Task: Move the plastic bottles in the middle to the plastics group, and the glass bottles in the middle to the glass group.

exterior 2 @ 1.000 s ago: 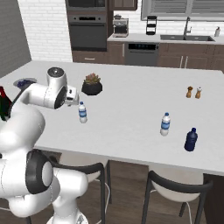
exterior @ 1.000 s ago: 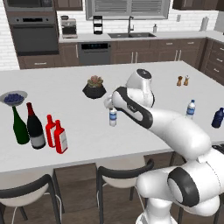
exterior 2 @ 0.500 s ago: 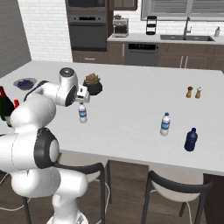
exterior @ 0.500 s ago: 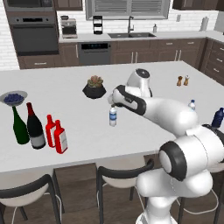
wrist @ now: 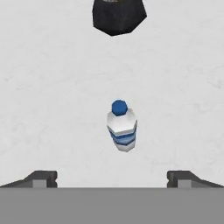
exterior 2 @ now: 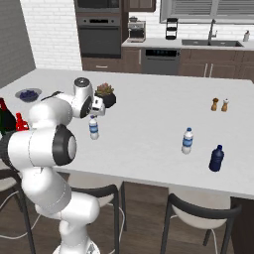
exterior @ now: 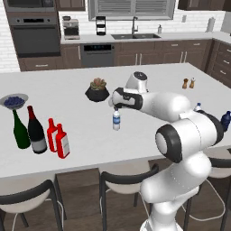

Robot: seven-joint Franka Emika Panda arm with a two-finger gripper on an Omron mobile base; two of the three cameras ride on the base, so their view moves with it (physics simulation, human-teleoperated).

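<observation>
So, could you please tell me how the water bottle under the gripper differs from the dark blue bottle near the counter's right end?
The water bottle under the gripper is clear with a blue label band; the dark blue bottle is opaque and dark all over. The water bottle is slimmer, the dark blue one squatter. The water bottle stands alone mid-counter below the open gripper; the dark blue one stands beside a second water bottle. Both stand upright.

Arm: white, with dark joints; reaches forward and leftward from the base, elbow bent, over the counter.
Wrist: turned down, hand pointing at the surface below.
Gripper (wrist: 112,177): jaws spread wide, holding nothing; hangs in the air.
Fingertips (wrist: 41,178): dark, well apart.
</observation>
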